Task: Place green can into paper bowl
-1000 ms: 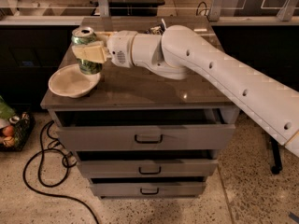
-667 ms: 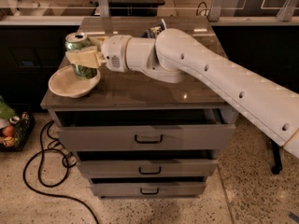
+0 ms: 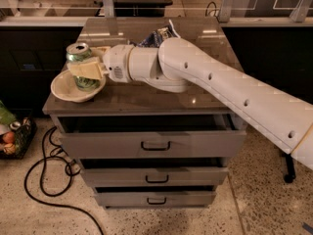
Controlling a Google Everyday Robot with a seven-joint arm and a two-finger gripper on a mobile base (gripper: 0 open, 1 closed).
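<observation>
The gripper (image 3: 86, 65), reaching in from the right, clasps the green can (image 3: 78, 53) around its middle, holding it upright with its base dipped inside the paper bowl (image 3: 60, 89) directly beneath the fingers.

Glossy white arm (image 3: 220, 84), dark screw dots (image 3: 210, 76), cream jaws over the paper bowl (image 3: 59, 90)

my pincer (image 3: 83, 68) at desk (image 3: 146, 101) front-left corner clamps green can (image 3: 78, 52), finger hiding its label | can base visible in paper bowl (image 3: 59, 89) | my arm (image 3: 220, 89) cut off right
</observation>
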